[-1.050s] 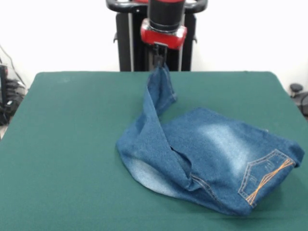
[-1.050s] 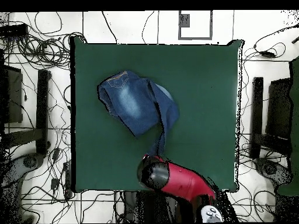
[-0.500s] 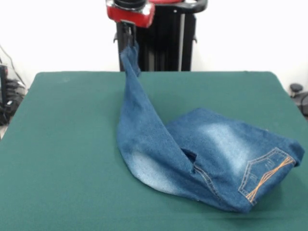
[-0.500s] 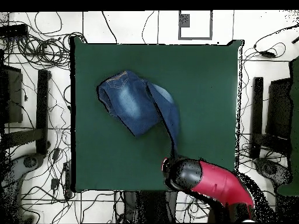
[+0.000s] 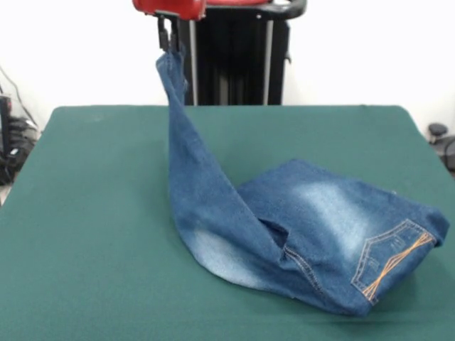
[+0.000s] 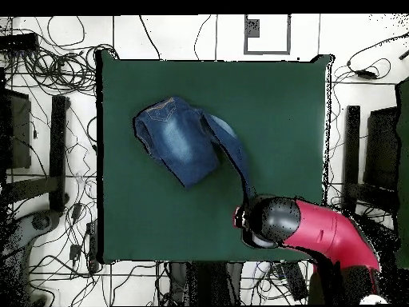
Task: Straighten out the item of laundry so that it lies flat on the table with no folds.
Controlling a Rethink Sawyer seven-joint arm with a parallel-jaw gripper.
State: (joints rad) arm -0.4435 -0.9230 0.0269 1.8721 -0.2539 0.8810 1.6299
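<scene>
Above the table (image 5: 92, 213), gripper (image 5: 168, 39) pinches jeans (image 5: 313, 227) leg — stretched steeply upward.

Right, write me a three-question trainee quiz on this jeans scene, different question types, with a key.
1. True or false: the blue denim jeans lie completely flat on the dark green cloth table.
2. What holds the raised jeans leg? A) a person's hand B) the robot's black claw C) nothing
3. Fill in: the orange-embroidered back pocket rests on the ____.

Key: 1 false, one leg is lifted. 2 B, the claw is shut on the leg's end. 3 table.
</scene>
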